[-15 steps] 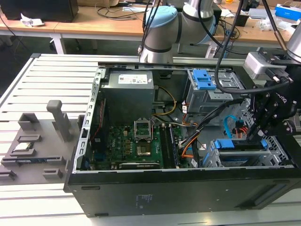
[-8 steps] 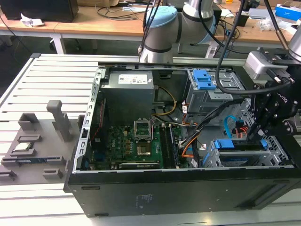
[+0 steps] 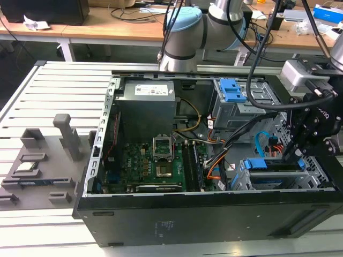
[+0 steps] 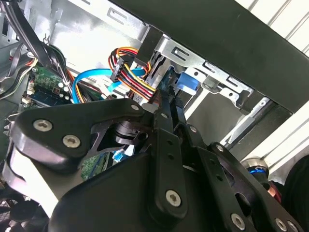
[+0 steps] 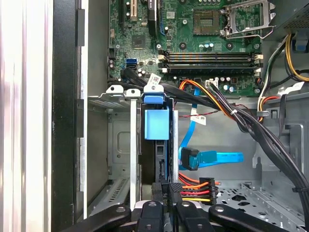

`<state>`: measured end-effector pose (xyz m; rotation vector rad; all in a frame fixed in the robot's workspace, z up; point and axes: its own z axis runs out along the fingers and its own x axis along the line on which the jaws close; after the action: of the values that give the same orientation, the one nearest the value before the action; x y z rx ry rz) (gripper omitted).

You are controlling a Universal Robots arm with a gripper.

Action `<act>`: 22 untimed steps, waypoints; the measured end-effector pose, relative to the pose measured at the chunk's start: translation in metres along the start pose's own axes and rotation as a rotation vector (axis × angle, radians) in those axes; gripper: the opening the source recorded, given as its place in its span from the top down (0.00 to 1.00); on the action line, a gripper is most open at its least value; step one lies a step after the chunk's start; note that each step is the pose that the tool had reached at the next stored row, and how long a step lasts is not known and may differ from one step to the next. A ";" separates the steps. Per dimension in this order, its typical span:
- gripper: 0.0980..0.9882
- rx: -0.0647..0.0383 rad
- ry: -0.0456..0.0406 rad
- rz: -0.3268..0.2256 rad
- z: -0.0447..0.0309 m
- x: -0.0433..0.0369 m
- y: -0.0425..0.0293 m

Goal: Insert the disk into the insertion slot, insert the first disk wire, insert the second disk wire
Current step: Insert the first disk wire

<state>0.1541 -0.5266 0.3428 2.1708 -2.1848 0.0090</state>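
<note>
Disk (image 3: 263,165): seated in slot (image 3: 317,172), case (image 3: 214,217) corner at exterior view's right.
Gripper (image 5: 167,187): jaws nearly closed, apparently pinching power wire (image 5: 195,188) plug at disk's rear edge.
Advice: align plug squarely, press straight, gently.

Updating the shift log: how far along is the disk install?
Done, it seems: the disk sits in the insertion slot. In hand: the gripper is closed on the multicoloured wire plug, by the disk's edge; whether it is seated, I cannot tell. Left: the blue wire lies loose, unplugged.
</note>
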 end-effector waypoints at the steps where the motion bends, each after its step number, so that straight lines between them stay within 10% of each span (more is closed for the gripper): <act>1: 0.92 0.000 -0.0001 0.000 0.0002 0.0000 0.0000; 22: 0.92 0.000 0.0001 0.002 0.0081 -0.0016 -0.0003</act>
<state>0.1541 -0.5254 0.3346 2.1687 -2.1867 0.0091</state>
